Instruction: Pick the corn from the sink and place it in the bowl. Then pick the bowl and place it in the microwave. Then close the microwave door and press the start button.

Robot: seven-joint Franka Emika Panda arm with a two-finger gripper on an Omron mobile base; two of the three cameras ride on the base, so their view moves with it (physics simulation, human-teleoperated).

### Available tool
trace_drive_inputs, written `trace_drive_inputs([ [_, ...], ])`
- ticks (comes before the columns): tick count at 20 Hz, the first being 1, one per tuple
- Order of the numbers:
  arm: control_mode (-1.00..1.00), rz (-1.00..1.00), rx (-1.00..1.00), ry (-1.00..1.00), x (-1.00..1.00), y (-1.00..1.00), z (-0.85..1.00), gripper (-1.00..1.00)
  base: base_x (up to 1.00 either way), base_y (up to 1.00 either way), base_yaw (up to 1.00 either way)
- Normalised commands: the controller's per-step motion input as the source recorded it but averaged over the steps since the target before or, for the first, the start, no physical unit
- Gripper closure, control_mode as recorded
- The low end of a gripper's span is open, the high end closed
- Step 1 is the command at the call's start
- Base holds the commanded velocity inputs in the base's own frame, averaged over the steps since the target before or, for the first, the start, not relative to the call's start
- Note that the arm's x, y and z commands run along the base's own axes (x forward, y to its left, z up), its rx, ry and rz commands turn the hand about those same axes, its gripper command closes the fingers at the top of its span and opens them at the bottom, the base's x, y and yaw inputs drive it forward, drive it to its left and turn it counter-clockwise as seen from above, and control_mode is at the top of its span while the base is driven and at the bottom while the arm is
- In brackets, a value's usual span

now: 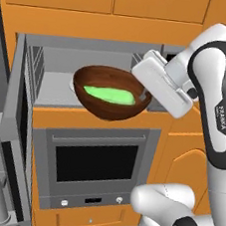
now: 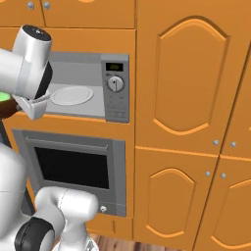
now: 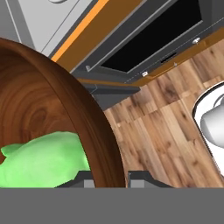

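Arm reaches up from the lower right of the left base view, elbow bent, gripper (image 1: 146,95) narrowly closed on the bowl's (image 1: 110,107) right rim, one finger either side. Corn (image 1: 109,95) lies inside, before the open microwave (image 1: 53,85).

Under the open compartment sits a built-in grey oven (image 1: 94,168) with a dark window and a horizontal handle. Orange wooden cabinet doors (image 2: 188,78) stand beside it, above brown wood-plank flooring (image 3: 162,127).
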Motion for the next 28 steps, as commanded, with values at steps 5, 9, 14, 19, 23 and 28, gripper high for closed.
trace_drive_inputs([
  [5, 1.0, 0.0, 0.0, 0.0, 0.0, 0.0, 0.0, 1.0, 0.0, 0.0, 0.0],
  [9, 1.0, 0.0, 0.0, 0.0, 0.0, 0.0, 0.0, 1.0, 0.03, 0.0, 0.0],
  [14, -1.0, -0.06, 0.0, 0.0, 0.32, -0.09, -0.03, 1.0, 0.01, 0.0, 0.0],
  [19, -1.0, -0.26, -0.06, 0.0, 0.87, -0.14, -0.56, 1.0, 0.0, 0.0, 0.0],
  [23, -1.0, -0.25, -0.04, 0.0, 1.0, 0.0, -0.49, 1.0, 0.0, 0.0, 0.0],
  [28, -1.0, -0.16, 0.0, 0.0, 1.0, 0.0, -0.01, 1.0, 0.0, 0.0, 0.0],
])
